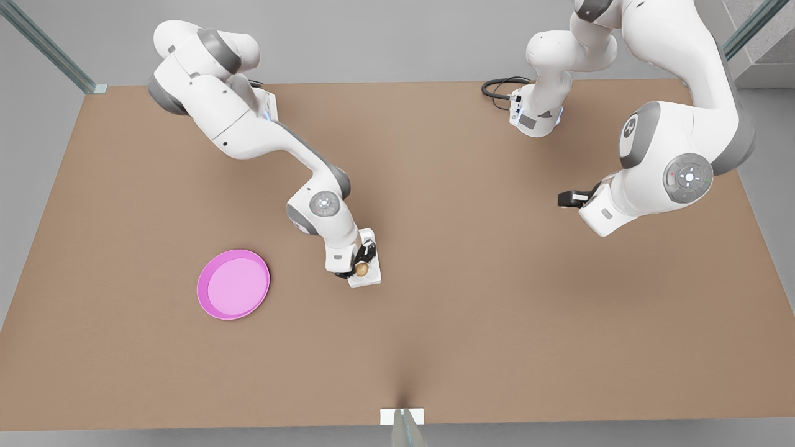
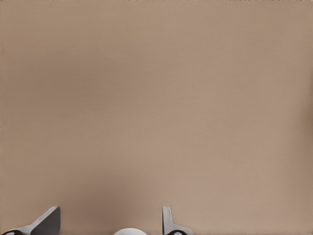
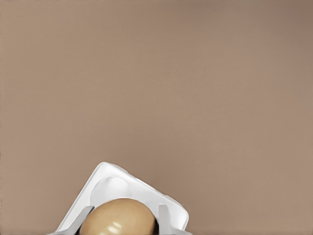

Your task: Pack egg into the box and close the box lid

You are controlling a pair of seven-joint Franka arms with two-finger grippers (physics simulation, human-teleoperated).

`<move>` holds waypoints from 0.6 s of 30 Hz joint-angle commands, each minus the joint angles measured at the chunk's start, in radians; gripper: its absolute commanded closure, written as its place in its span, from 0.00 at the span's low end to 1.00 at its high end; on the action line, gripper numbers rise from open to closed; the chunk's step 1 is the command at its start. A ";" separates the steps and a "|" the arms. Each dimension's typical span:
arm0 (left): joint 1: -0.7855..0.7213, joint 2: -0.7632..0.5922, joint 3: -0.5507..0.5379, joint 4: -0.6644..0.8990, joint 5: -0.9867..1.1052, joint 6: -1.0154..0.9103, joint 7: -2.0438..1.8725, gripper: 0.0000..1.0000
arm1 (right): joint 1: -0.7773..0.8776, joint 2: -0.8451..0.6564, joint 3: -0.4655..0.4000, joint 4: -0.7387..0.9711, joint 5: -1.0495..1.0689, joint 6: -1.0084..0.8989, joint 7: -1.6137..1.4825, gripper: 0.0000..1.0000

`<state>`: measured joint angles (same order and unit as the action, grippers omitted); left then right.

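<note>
The tan-brown egg (image 1: 361,269) sits between the fingers of my right gripper (image 1: 359,267), which is shut on it at the front view's centre-left. Directly under it lies the white box (image 1: 371,277), open with its round cups facing up. In the right wrist view the egg (image 3: 117,220) is flanked by the grey fingers (image 3: 164,219), just above a cup of the box (image 3: 111,182). I cannot tell the box lid apart from the carton, as the arm covers part of it. My left gripper (image 1: 566,198) waits open at the front view's right, its fingers (image 2: 48,221) over bare table.
A round pink plate (image 1: 233,284) lies on the brown table (image 1: 497,323) to the front view's left of the box. A black cable (image 1: 497,90) loops at the far arm base. Metal posts stand at the table's corners and front edge.
</note>
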<state>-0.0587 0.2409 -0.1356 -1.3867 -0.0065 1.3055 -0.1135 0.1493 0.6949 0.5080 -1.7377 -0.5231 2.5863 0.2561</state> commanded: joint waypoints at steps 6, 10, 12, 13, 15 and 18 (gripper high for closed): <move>0.000 0.001 -0.001 0.000 0.000 0.003 0.000 0.00 | -0.017 -0.034 0.003 0.004 0.037 -0.017 -0.028 0.00; 0.000 0.003 -0.001 0.000 -0.001 0.008 -0.002 0.00 | -0.074 -0.244 -0.158 0.006 0.399 -0.221 -0.273 0.00; 0.000 0.006 -0.059 -0.002 -0.007 0.006 -0.002 0.00 | -0.109 -0.396 -0.292 0.020 0.457 -0.449 -0.327 0.00; -0.001 0.005 -0.117 0.000 -0.009 0.006 -0.037 0.00 | -0.120 -0.420 -0.365 0.095 0.517 -0.607 -0.351 0.00; -0.032 0.011 -0.214 0.000 -0.013 0.011 -0.103 0.00 | -0.145 -0.460 -0.519 0.257 0.555 -0.896 -0.419 0.00; -0.481 0.239 -0.220 0.164 -0.021 0.149 -0.744 0.44 | -0.186 -0.526 -0.530 0.306 0.548 -1.127 -0.268 0.00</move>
<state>-0.5618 0.5030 -0.3567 -1.2213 -0.0194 1.5123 -0.9005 -0.0652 0.1688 0.0025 -1.4299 0.0223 1.4553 -0.0175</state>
